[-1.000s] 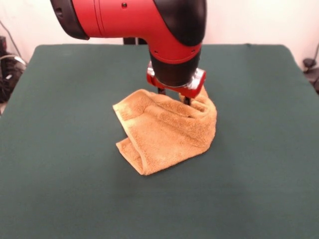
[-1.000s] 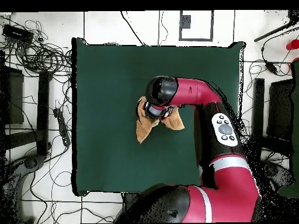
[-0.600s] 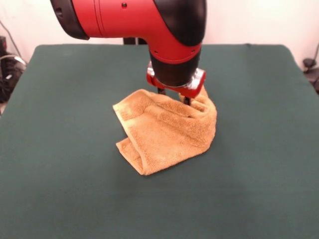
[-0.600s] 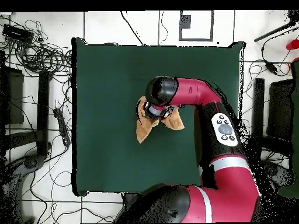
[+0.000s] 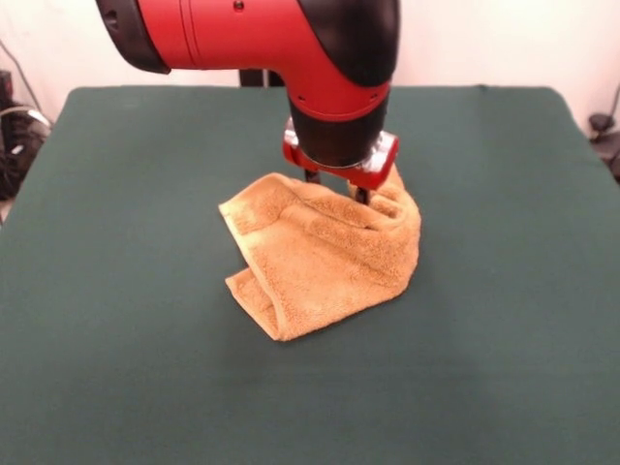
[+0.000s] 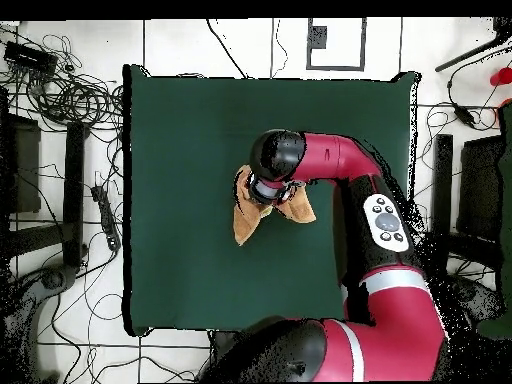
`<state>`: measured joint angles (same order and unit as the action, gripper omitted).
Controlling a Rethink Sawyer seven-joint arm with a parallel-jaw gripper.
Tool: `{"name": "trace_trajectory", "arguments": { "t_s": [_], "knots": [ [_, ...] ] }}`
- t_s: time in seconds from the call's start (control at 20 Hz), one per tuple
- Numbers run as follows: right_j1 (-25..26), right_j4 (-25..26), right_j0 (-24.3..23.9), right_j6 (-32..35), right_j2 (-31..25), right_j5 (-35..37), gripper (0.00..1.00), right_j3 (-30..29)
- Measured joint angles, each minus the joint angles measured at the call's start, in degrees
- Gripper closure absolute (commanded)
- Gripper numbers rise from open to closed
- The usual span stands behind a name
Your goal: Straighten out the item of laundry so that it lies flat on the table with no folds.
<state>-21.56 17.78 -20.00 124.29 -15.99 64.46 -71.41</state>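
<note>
So the worktop is covered in plain dark green cloth, matte and smooth, a big rectangle way wider than anything on it. Sitting around the middle of it is the towel, orange-tan terry with that nubby looped pile, and it's definitely not flat: the left side shows a folded-over corner with a smoother woven band along the hem, the near edge curls under into a soft roll, and the right side bunches up into a rounded hump that rises toward the arm. From overhead the towel pokes out either side of the wrist as a couple of pointy flaps, with the middle hidden. Over the towel's far right part hangs the arm, glossy red shell with a black rounded cap and a red-and-silver plate under the wrist. The pincer comes down from that plate as two thin dark prongs set almost fully open, their tips sunk into the raised fold of towel, but not pinched on the cloth. Compared with half a second back, the arm sits a hair higher in the front view; the towel's shape looks pretty much unchanged.
</note>
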Motion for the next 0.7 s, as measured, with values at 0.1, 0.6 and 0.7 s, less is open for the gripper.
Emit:
{"name": "trace_trajectory", "arguments": {
  "t_s": [0.1,0.6,0.7],
  "knots": [
    [-0.1,0.0,0.0,0.0,0.0,0.0,0.0,0.0],
    [-1.4,-1.1,-0.5,0.0,-0.3,0.2,0.0,-0.1],
    [-2.2,-1.6,-0.5,0.0,-0.6,0.4,0.0,-0.1]
  ]
}}
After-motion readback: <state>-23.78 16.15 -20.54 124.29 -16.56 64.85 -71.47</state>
